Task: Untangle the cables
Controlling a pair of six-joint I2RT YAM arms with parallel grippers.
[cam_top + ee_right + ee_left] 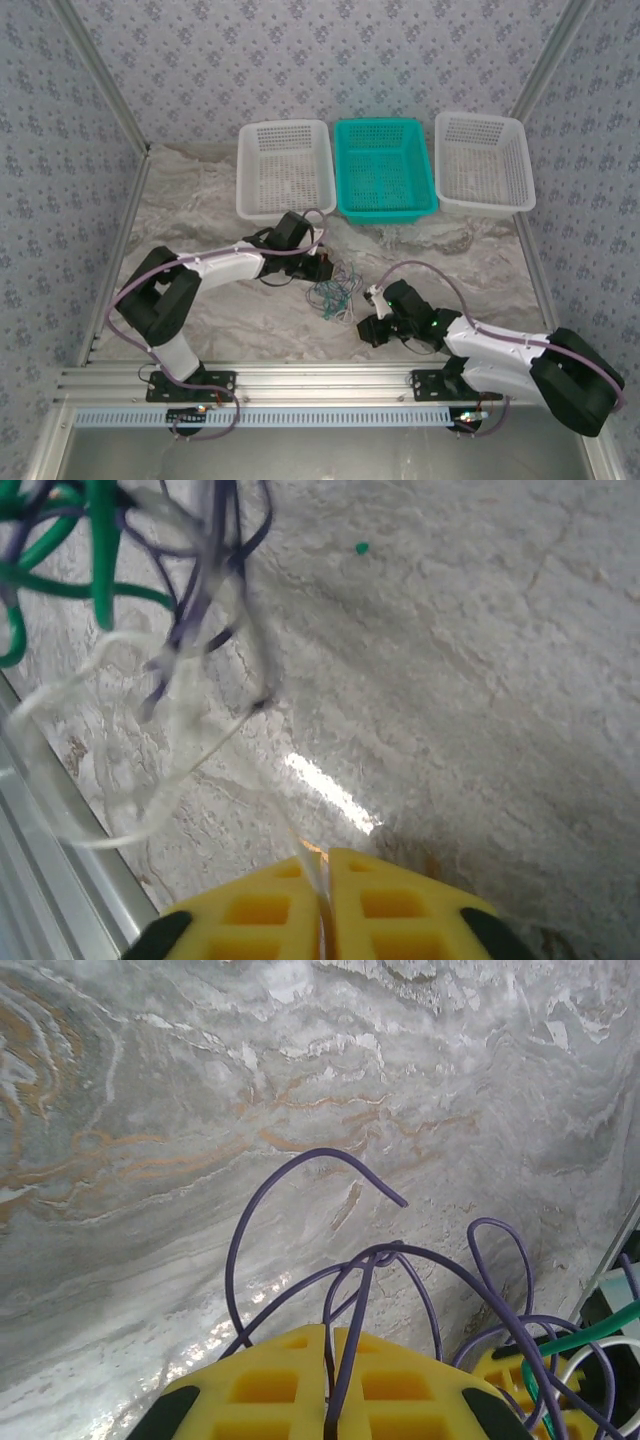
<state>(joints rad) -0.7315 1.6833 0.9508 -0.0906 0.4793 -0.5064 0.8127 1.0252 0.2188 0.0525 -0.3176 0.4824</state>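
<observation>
Gripping strands either side of the tangle (335,290).
My left fingers (270,1390) clamp a purple wire (350,1310), right fingers (400,910) a white wire (100,840), so I can pull them apart.

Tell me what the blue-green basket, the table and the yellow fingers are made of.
The teal basket looks like moulded plastic: evenly coloured, with a grid of holes. The table looks like marble, grey-white with swirly veins and glare, though it could be a printed sheet. The left gripper has yellow fingers that look like matte plastic or rubber, with square pockets.
</observation>
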